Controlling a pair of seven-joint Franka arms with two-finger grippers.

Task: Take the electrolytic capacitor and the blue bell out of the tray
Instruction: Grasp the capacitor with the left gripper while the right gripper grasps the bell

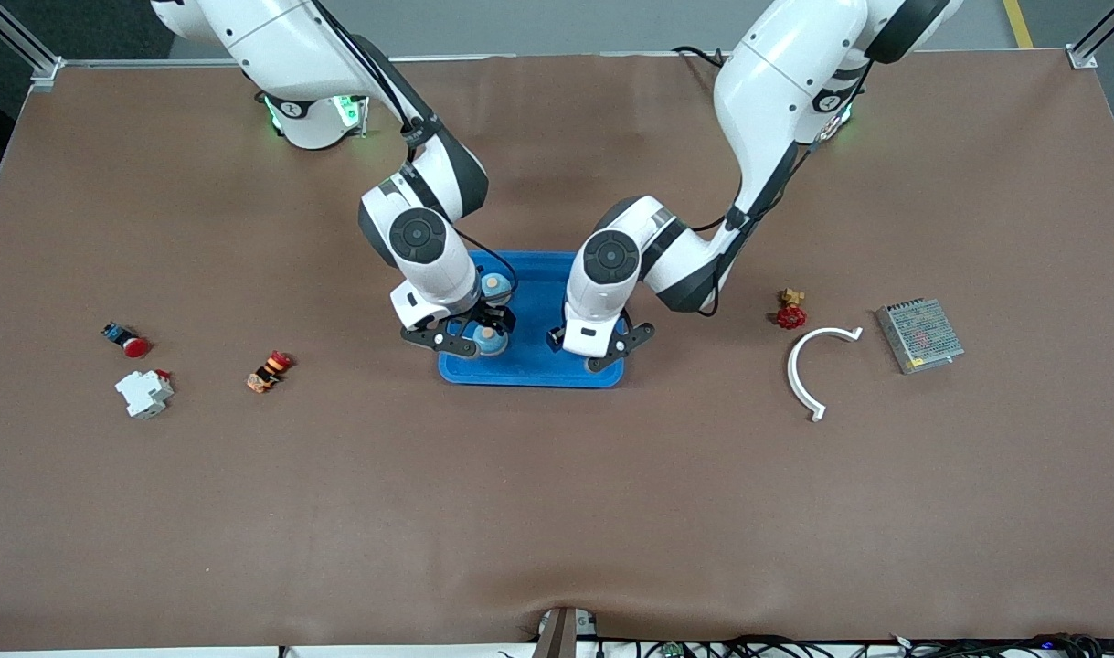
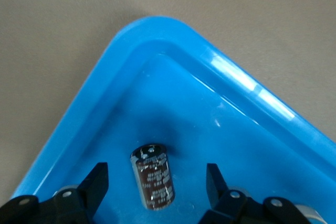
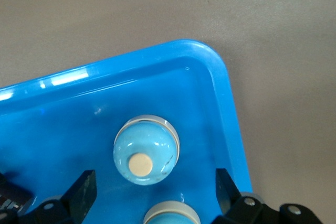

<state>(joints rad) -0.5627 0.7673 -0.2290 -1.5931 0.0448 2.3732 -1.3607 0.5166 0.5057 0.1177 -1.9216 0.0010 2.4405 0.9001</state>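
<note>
brown table [image 1: 557, 512] bare up front; blue tray [image 1: 529, 373] mid-table.

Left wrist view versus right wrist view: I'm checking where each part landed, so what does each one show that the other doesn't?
Only the left wrist view shows the whole black capacitor lying in the blue tray, between the open fingers of the left hand. Only the right wrist view shows two light-blue bells sitting in the tray, with the right hand open over them. Both show a rounded corner of the same tray and the brown table around it.
</note>
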